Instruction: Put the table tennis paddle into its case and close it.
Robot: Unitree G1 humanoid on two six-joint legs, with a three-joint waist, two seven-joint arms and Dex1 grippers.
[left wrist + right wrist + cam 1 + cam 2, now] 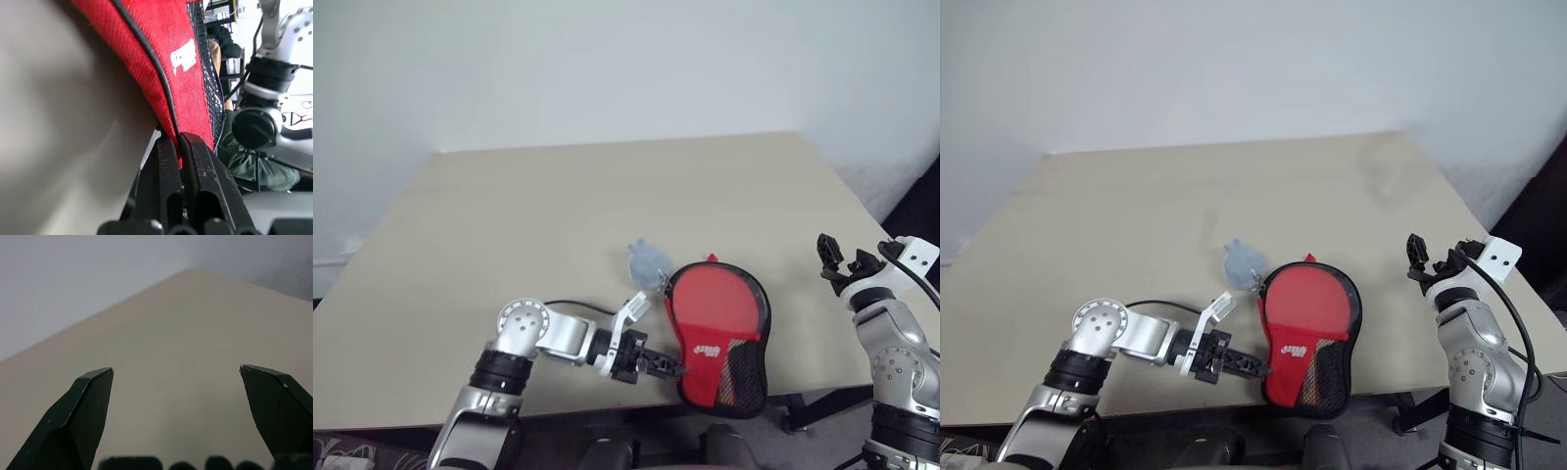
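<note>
Beige table (509, 235) against a white wall. Red-fronted case (717, 333) lying flat near the front edge, grey pouch (646, 262) touching at its 11 o'clock. Left gripper (674, 368) at its 8 o'clock, pinched tight on the case's edge. Right gripper (837, 258), well apart at 2 o'clock, spread wide, holding nothing.

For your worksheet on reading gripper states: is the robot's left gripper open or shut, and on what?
Shut. The left gripper has its two black fingers pressed together on the black-piped edge of the red case, which lies flat on the table.
</note>
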